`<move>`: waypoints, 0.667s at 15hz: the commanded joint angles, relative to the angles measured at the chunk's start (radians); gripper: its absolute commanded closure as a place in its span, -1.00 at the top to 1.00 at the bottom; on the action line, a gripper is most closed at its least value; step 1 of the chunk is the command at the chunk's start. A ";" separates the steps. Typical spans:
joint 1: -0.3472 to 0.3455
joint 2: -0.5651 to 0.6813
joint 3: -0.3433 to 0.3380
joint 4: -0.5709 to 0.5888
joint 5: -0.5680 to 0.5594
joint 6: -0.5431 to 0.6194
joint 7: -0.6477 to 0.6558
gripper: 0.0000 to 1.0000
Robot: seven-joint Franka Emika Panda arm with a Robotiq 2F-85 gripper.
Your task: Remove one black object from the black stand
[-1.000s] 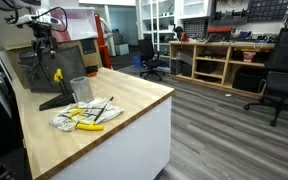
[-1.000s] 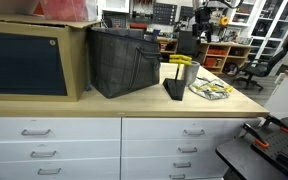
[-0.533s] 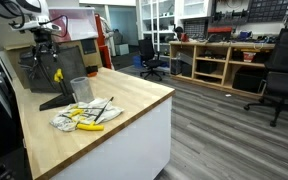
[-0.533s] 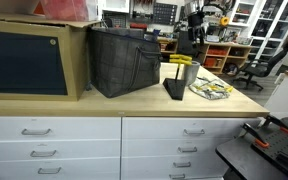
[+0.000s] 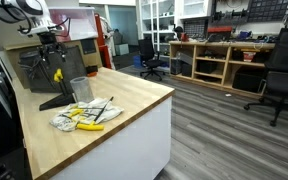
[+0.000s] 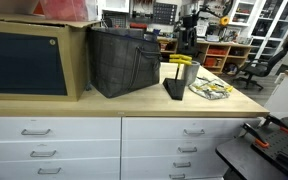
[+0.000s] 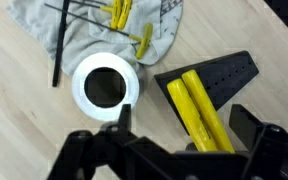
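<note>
The arm has moved across and come down a little in the last second. Now the gripper (image 7: 184, 122) hangs right over the black stand (image 7: 229, 72). Its two fingers are wide apart and hold nothing.

The stand sits on the tabletop (image 7: 14, 110), just beside a round cup (image 7: 104, 85). Two yellow handles (image 7: 199, 108) stick out from the stand, and they lie between the gripper's fingers in the wrist view. A cloth (image 7: 44, 25) with more tools on it lies farther off, past the cup.

This move looks like lining up for a grab. Nothing has been taken off the stand yet, so the job is still at its start. The wrist view shows clearly that the stand itself is black. The gripper most likely has to go lower before it can close on a tool.
</note>
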 commanded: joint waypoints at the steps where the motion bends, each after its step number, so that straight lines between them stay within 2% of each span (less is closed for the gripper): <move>1: -0.018 0.040 0.025 0.005 0.032 0.124 -0.143 1.00; 3: -0.029 0.058 0.049 0.001 0.070 0.143 -0.252 1.00; 6: -0.051 0.085 0.084 0.020 0.146 0.105 -0.398 1.00; 10: -0.052 0.113 0.069 0.065 0.132 0.060 -0.460 1.00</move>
